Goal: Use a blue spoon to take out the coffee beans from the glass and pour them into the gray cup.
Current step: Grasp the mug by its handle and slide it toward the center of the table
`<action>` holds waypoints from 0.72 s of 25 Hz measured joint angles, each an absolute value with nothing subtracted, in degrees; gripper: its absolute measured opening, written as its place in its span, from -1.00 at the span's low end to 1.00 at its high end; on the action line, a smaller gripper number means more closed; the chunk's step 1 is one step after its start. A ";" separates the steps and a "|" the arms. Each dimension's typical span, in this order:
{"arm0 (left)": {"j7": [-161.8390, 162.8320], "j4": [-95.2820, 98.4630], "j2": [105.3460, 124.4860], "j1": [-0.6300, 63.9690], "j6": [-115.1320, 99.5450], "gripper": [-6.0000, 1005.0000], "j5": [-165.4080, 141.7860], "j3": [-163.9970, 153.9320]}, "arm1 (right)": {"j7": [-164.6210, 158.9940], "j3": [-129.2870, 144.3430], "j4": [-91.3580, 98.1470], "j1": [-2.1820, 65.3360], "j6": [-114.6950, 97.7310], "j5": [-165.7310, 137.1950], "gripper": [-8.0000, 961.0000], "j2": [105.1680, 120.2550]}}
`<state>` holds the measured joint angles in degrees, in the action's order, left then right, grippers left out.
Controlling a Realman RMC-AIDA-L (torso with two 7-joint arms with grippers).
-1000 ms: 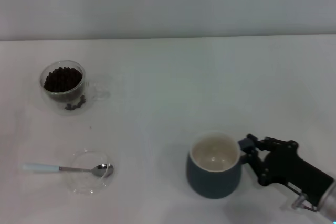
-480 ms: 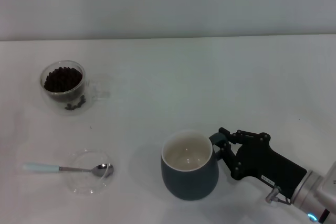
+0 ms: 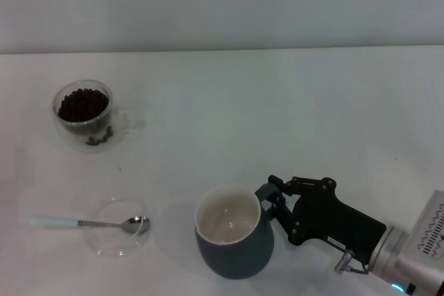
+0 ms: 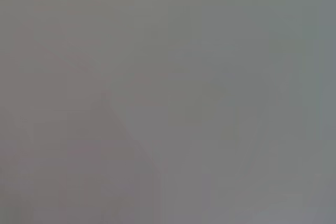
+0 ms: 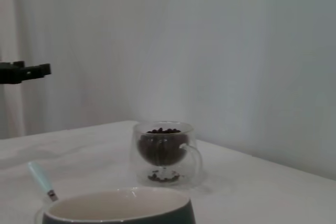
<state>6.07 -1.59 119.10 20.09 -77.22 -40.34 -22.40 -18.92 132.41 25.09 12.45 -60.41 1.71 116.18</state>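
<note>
The white bench (image 3: 277, 102) fills the head view. Just above it, low and centre, the gray cup (image 3: 232, 240) is held tilted — empty, its cream inside showing. The right claw (image 3: 275, 204) reaches in from the lower right, its 2 black fingers closed on the cup's small loop handle, seemingly so the mug can be steered by its handle toward the other things. In the upper left stands the glass (image 3: 84, 114), where the coffee beans (image 3: 82, 105) heap dark, a few loose in its double base. At lower left a shallow clear dish (image 3: 119, 236) holds the bowl of the blue spoon (image 3: 83, 223), its pale handle overhanging for an easy pick-up. The left claw shows at the left edge of the right wrist view.
</note>
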 joint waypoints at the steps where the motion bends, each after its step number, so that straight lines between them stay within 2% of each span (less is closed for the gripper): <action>1: 6.07 -1.54 119.09 20.09 -77.02 0.77 -40.34 -22.40 | -18.76 132.71 25.11 12.62 -60.34 1.72 -0.69 116.19; 18: 5.68 -1.22 119.00 20.36 -76.15 0.77 -40.34 -22.32 | -16.75 133.81 24.62 14.03 -58.59 1.33 -0.69 116.18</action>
